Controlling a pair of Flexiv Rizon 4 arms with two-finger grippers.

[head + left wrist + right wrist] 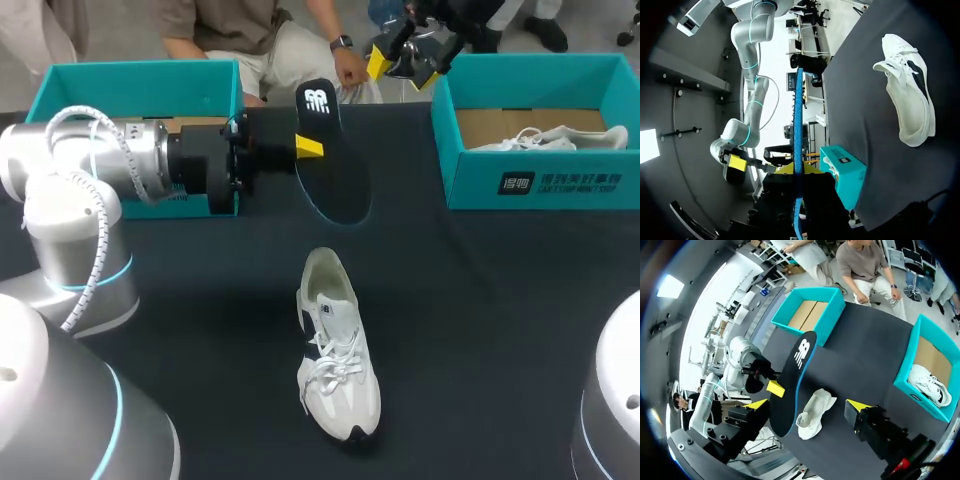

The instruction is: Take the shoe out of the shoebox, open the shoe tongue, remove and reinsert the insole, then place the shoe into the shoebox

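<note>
Our left gripper [309,147] clamps the black foam insole [330,150] above the dark table [480,300]; our right gripper [403,62] hangs with fingers apart. The white laced sneaker [338,350] lies unboxed on it; reinserting and boxing remain.

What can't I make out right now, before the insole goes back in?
- Head view: the insole covers the left claw's far finger.
- Head view: the left arm blocks much of the left shoebox.
- Left wrist view: the insole is edge-on, its faces unseen.
- Head view: the right shoebox's front wall cuts off its shoe.
</note>
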